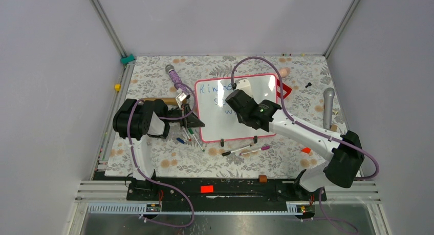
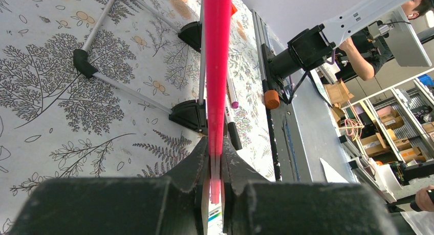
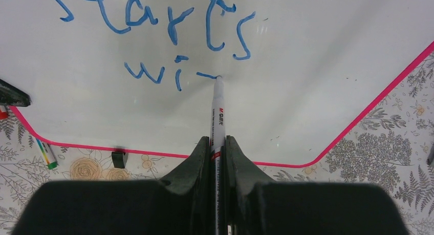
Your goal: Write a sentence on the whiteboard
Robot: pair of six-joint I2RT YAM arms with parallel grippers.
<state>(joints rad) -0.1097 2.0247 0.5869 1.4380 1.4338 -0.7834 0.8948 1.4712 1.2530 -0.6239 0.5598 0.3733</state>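
Note:
The whiteboard (image 1: 220, 120), white with a pink-red rim, lies mid-table with blue writing on it. In the right wrist view the whiteboard (image 3: 307, 66) reads "starts" and below it "wi" plus a short stroke. My right gripper (image 3: 217, 143) is shut on a white marker (image 3: 218, 109) whose tip touches the board at that stroke. It hovers over the board's middle in the top view (image 1: 240, 106). My left gripper (image 2: 216, 158) is shut on the board's pink rim (image 2: 217, 66), seen edge-on, at the board's left edge (image 1: 197, 123).
Loose markers lie in front of the board (image 1: 245, 150) and by its left corner (image 1: 187, 135). Two black clip feet (image 1: 222, 142) sit at the near rim. A microphone (image 1: 329, 106) lies at right, a purple-handled one (image 1: 175, 79) at back left.

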